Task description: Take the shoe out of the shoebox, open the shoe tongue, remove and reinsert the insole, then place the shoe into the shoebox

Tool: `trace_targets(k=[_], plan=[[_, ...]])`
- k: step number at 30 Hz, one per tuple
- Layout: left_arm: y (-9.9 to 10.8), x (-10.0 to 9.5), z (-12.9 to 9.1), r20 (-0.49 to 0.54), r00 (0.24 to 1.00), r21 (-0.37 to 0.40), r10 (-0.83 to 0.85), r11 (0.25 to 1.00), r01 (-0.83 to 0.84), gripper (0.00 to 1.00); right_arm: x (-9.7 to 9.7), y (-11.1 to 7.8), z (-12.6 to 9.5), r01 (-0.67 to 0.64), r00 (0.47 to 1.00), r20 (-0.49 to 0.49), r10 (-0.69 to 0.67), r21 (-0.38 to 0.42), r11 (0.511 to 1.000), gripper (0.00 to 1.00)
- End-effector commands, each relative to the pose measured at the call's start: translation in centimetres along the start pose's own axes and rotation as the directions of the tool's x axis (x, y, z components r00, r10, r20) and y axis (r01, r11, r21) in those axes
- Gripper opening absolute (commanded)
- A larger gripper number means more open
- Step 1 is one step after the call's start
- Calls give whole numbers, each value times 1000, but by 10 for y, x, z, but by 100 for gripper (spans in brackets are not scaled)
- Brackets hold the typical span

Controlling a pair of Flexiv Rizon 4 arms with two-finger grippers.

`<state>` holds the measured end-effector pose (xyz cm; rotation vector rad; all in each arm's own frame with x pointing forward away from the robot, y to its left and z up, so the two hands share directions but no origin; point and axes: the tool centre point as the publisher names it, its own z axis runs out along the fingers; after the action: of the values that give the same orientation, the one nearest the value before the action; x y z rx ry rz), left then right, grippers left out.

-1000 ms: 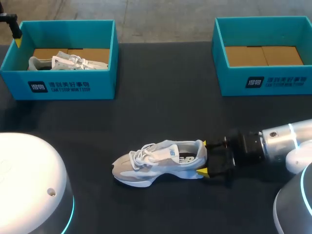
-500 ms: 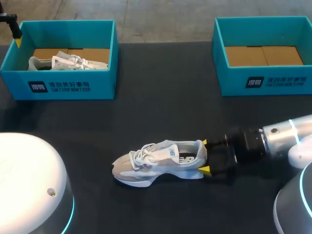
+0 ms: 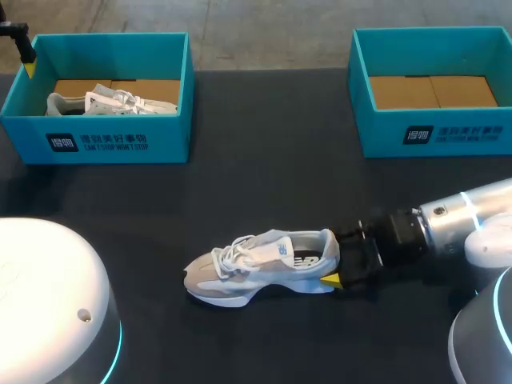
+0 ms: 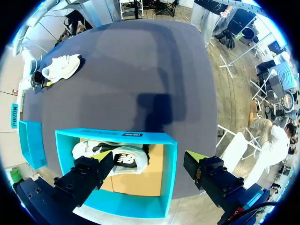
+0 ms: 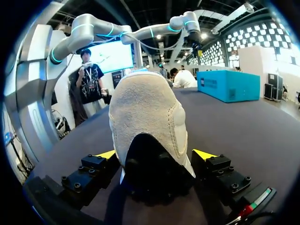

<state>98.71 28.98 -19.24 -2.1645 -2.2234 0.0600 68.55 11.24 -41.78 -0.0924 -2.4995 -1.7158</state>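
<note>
Print in black marks the left shoebox (image 3: 96, 142) and the right shoebox (image 3: 436, 134). Right gripper (image 3: 334, 258), fingers apart, straddles the heel of the shoe (image 3: 256, 266), closer than before; left gripper (image 4: 149, 157) hangs spread.

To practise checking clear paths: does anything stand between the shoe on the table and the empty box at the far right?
Nothing visible does. The right gripper is at the heel of the shoe, and no object lies between it and the empty box.

Head looks down from behind; all three views share the shoe (image 3: 260, 268)
</note>
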Motion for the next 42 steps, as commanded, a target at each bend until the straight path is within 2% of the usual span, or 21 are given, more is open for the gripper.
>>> trace_targets(k=[1,9,30,31,32,33,42], plan=[[-2,0,0,-3,1000,-4,0,1000,0,100,3,1,7,32,999,7,-32,6,999,100],[-2,0,0,-3,1000,-4,0,1000,0,100,4,1,16,85,996,-14,-85,4,996,100],[-2,0,0,-3,1000,-4,0,1000,0,100,2,9,27,119,993,-24,-119,-2,993,100],[-2,0,0,-3,1000,-4,0,1000,0,100,2,9,28,121,992,-22,-121,-3,993,81],[-2,0,0,-3,1000,-4,0,1000,0,100,2,9,28,124,992,-19,-124,-5,992,45],[-2,0,0,-3,1000,-4,0,1000,0,100,3,9,28,127,992,-14,-127,-5,992,0],[-2,0,0,-3,1000,-4,0,1000,0,100,9,10,28,145,989,20,-144,-23,989,0]])
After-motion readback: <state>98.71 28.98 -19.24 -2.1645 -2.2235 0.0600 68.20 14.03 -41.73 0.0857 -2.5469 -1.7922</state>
